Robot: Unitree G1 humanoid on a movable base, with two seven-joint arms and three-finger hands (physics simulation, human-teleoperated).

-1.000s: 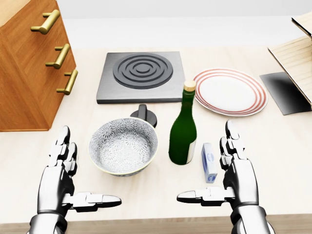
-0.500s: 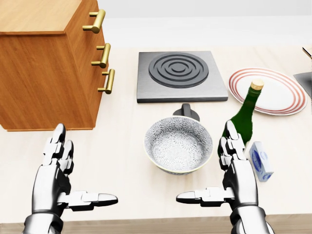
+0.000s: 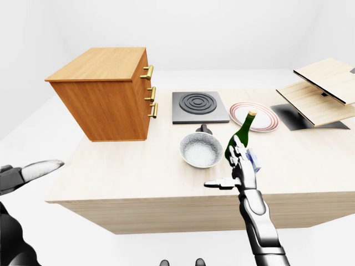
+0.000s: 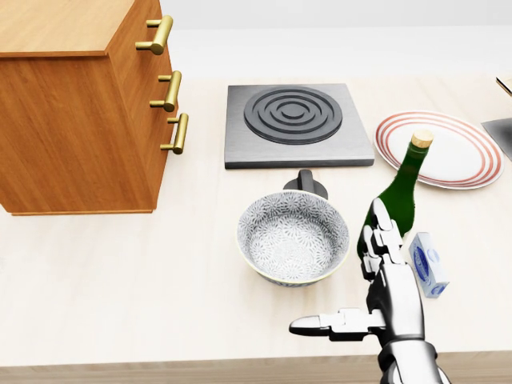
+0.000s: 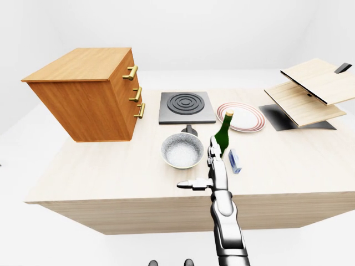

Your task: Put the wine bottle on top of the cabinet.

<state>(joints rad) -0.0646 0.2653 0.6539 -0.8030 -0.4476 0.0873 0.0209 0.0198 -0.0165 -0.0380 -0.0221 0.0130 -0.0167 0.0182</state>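
- A green wine bottle (image 4: 398, 197) with a tan cork stands upright on the pale wooden table (image 4: 144, 272), between a patterned bowl (image 4: 293, 238) to its left and a small blue-and-white carton (image 4: 426, 265) lying at its lower right in the head view.
- The robot's right hand (image 4: 382, 282) hovers just below the bottle in the head view, fingers straight and spread, thumb (image 4: 328, 325) stretched out to the left; it grips nothing, and its fingertips overlap the bottle's base in the picture, though contact cannot be confirmed.
- The left hand (image 3: 30, 170) shows only at the left edge of the left-eye view, well apart from the table's things, with one pale finger extended; whether its fingers are apart or together cannot be told.
- The wooden cabinet (image 4: 68, 104), with three brass handles (image 4: 170, 90) on its drawer side, sits at the table's upper left in the head view, well apart from the bottle.
- A grey hotplate (image 4: 294, 123) with dark concentric rings lies above the bowl, a black knob (image 4: 305, 183) between them.
- A white plate (image 4: 452, 148) ringed in red rests to the hotplate's right, just behind the bottle's neck.
- Slanted wooden boards (image 3: 320, 88) stand over a dark mat (image 3: 295, 116) at the table's far right in the left-eye view.
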